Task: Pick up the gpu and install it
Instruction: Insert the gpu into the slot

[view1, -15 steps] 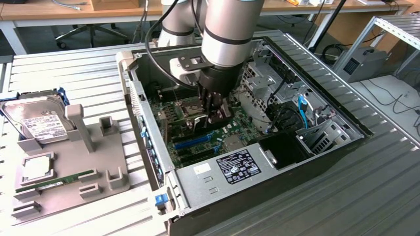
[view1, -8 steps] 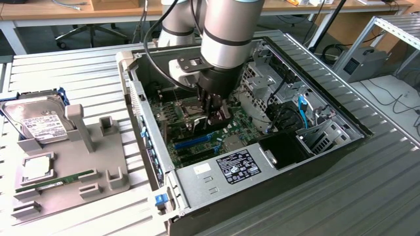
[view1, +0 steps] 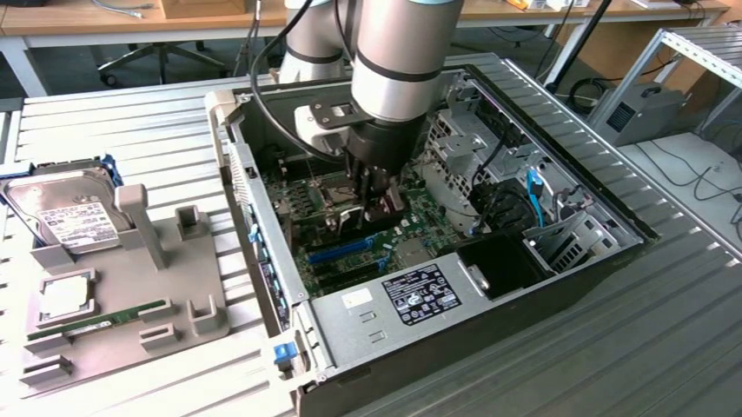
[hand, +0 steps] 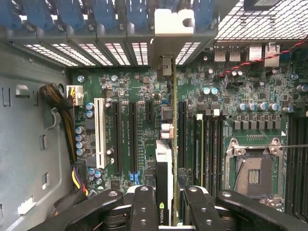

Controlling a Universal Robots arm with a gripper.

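Closest in, end effector fingers clamp the gpu edge-on over the motherboard inside the open case. A slight tilt or offset from the slot could jam the card's edge or catch its bracket on the rear frame. Arm reaches steeply down into the case, wrist near vertical.

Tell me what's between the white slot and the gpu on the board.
Wrist view: two long black slots and a short black one, all empty, lie between the white slot and the gpu.
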